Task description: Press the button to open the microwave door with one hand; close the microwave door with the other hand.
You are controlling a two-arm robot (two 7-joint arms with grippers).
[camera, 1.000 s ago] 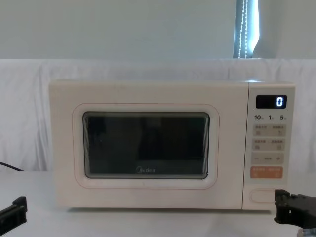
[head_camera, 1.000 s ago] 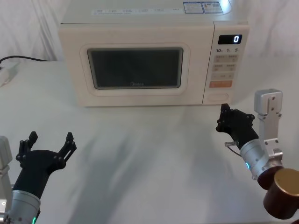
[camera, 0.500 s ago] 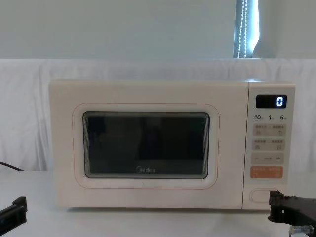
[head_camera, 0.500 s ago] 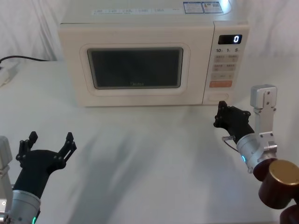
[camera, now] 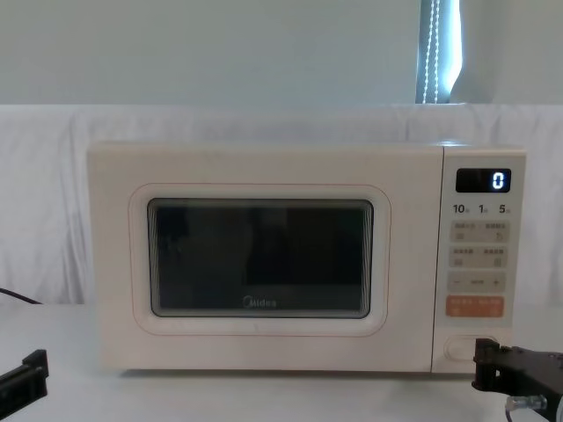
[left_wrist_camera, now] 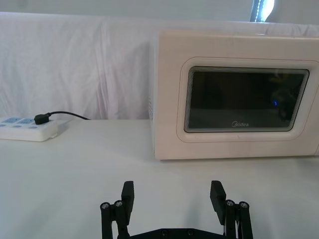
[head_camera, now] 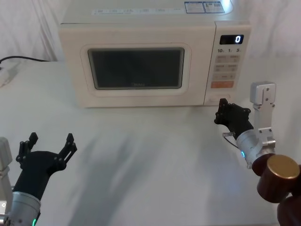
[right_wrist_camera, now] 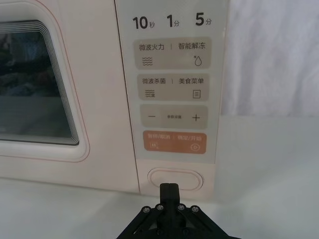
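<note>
Head view: door (head_camera: 136, 70) shut on the microwave, button (head_camera: 217, 99) low on the panel to the door's right. Right gripper (head_camera: 221, 112) just in front of the button, fingers pressed together. Left gripper (head_camera: 48, 143) well short of the door, over the worktop (head_camera: 150, 155), fingers spread wide.

Left wrist view: fingers (left_wrist_camera: 128, 194) wide apart, facing the door (left_wrist_camera: 244, 102).

Right wrist view: closed fingers (right_wrist_camera: 169, 190) right at the button (right_wrist_camera: 174, 178), under the orange key (right_wrist_camera: 174, 142).

Chest view: right gripper (camera: 482, 363) overlapping the button (camera: 461, 348).

White-draped table (head_camera: 155, 155); white cloth backdrop (camera: 44, 193); pale wall (camera: 220, 53); bright window strip (camera: 437, 53)
</note>
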